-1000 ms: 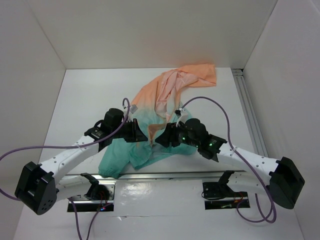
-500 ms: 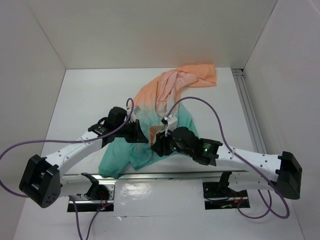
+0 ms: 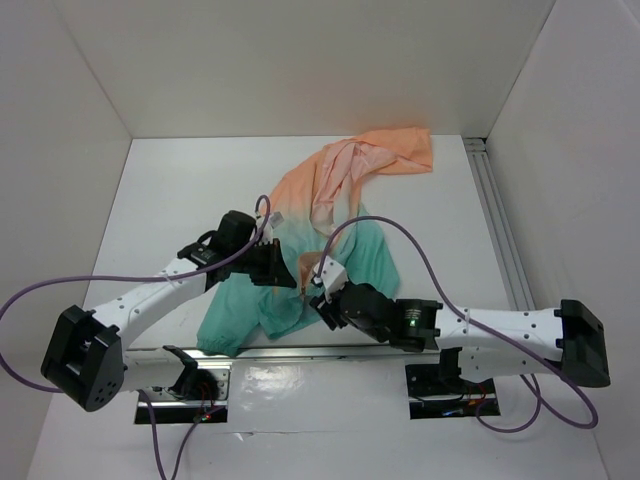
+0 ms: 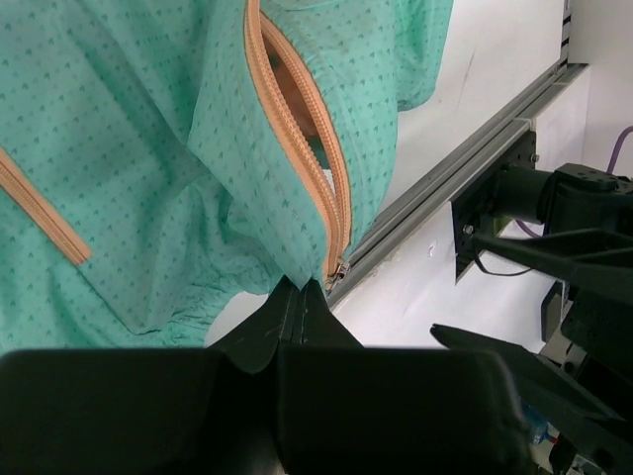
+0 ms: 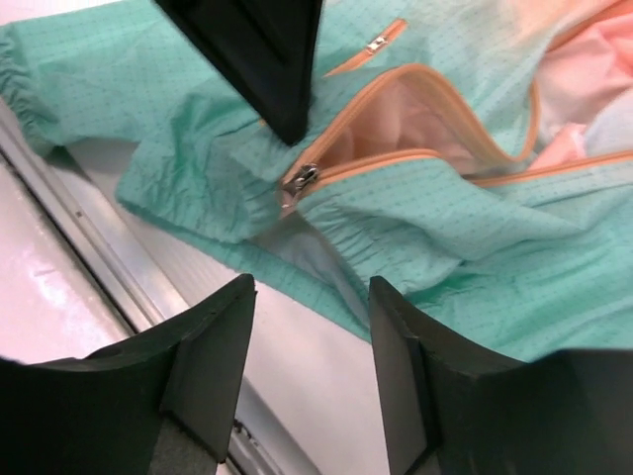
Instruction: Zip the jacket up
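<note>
On the white table (image 3: pixel 170 200) the thin peach-to-teal fabric jacket (image 3: pixel 345 170) lies crumpled with its front unzipped, my left hand (image 4: pixel 302 297) clamped shut on its teal hem, my right hand (image 5: pixel 312 292) part open and empty, both near the small metal zipper slider (image 5: pixel 300 178)

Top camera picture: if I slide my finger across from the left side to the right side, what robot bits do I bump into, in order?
left arm's base → left gripper → right gripper → right arm's base → side rail
</note>
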